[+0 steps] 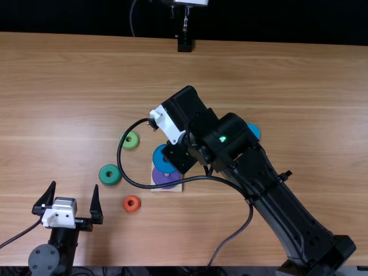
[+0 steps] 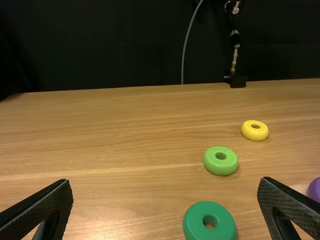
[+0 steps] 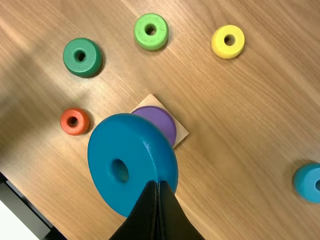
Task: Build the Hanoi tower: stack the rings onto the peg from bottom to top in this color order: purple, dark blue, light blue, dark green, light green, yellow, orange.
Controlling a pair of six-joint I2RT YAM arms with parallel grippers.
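Top view: my right hand (image 1: 179, 158) pinches dark blue ring (image 1: 160, 156) by rim, raised beside purple ring (image 1: 163, 177) on square base (image 1: 179, 187). My left hand (image 1: 75, 185) spread wide. On table (image 1: 75, 86): dark green ring (image 1: 103, 175), light green ring (image 1: 134, 143), orange ring (image 1: 131, 209).

Dk blue ring (image 3: 102, 150) in R claw (image 1: 179, 157), partly over purple ring (image 3: 161, 120) on base (image 3: 180, 134); 5 others (image 3: 219, 45) on tbl (image 1: 276, 86).
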